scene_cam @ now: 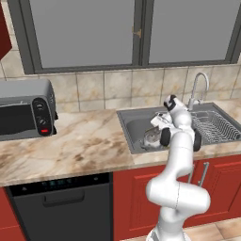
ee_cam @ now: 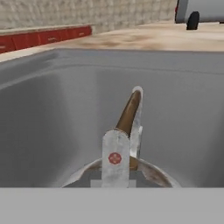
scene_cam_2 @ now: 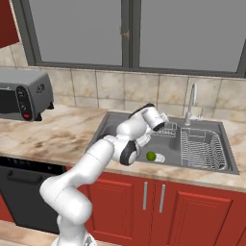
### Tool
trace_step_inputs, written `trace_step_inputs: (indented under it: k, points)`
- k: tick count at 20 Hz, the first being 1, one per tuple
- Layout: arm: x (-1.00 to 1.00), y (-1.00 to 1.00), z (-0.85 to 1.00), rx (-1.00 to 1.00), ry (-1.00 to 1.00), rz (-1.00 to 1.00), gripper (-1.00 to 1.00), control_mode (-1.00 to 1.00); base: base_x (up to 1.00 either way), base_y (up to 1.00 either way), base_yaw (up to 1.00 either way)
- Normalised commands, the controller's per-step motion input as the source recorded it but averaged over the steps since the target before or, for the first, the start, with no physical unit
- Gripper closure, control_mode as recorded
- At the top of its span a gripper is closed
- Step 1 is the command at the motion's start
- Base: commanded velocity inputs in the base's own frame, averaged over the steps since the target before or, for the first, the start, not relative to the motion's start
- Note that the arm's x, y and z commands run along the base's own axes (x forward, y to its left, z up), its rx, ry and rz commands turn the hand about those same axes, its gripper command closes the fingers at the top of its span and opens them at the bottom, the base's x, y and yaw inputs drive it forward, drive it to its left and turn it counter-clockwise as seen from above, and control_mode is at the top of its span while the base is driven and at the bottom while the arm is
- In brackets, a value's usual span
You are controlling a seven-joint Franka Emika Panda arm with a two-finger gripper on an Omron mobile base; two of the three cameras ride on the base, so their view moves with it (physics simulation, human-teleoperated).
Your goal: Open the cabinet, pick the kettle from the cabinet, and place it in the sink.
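The kettle [scene_cam: 151, 137], silvery with a dark-brown arched handle [ee_cam: 129, 111], hangs low inside the left half of the sink [scene_cam: 125, 118]. My gripper [scene_cam: 158, 124] reaches down into the basin from above and is shut on that handle. In the hand view the gripper [ee_cam: 127, 136] has its fingers [ee_cam: 115, 154] pressed against the handle, with the kettle's lid just below and the grey sink wall [ee_cam: 52, 109] behind. The arm hides the kettle in the right base view, where the sink [scene_cam_2: 104, 126] lies ahead. A red door corner [scene_cam: 3, 35], seemingly the cabinet, pokes in at the top left.
A wire dish rack [scene_cam: 214, 127] fills the basin's right half, and the chrome faucet [scene_cam: 197, 87] stands behind it. A small green fruit [scene_cam_2: 151, 155] lies on the sink floor. A toaster oven [scene_cam: 26, 110] stands on the marble counter at left. Red cupboards [scene_cam_2: 192, 211] lie below.
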Motion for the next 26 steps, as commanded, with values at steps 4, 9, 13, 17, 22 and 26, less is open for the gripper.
trace_step_inputs:
  k: [4,9,13,17,22,26]
  points:
    - [0.45,-0.13,-0.24,0.00,0.02,0.00,1.00,-1.00,0.00,0.00,0.00]
    - [0.52,-0.13,-0.24,0.02,0.11,0.00,1.00,-1.00,0.00,0.00,0.00]
    - [0.56,-0.14,-0.26,0.01,0.15,0.00,1.00,-1.00,0.00,0.00,0.00]
    - [0.56,-0.20,-0.26,0.03,0.21,0.00,1.00,-1.00,0.00,0.00,0.00]
    - [0.55,-0.22,-0.26,0.01,0.19,0.00,1.00,-1.00,0.00,0.00,0.00]
    - [0.49,-0.23,-0.32,0.00,0.12,0.00,1.00,-1.00,0.00,0.00,0.00]
